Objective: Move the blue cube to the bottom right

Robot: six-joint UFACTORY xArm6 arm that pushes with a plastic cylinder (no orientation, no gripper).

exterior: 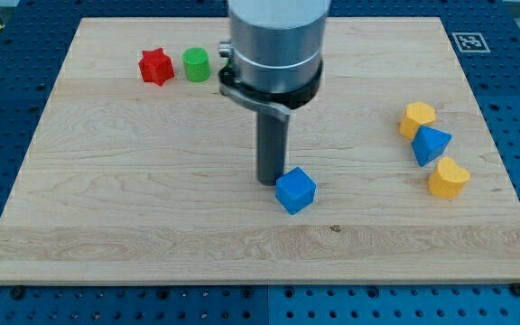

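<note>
Pale wooden board (152,181) on a blue pegboard bench carries the small blue cube (295,190) near its centre. With no pincer to open or close, the arm's dark rod sets its tip (270,183) touching the cube's upper-left side, seemingly placed to shove it toward the bottom right.

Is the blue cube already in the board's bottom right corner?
No, the blue cube sits near the board's middle, with my tip at its left.
</note>
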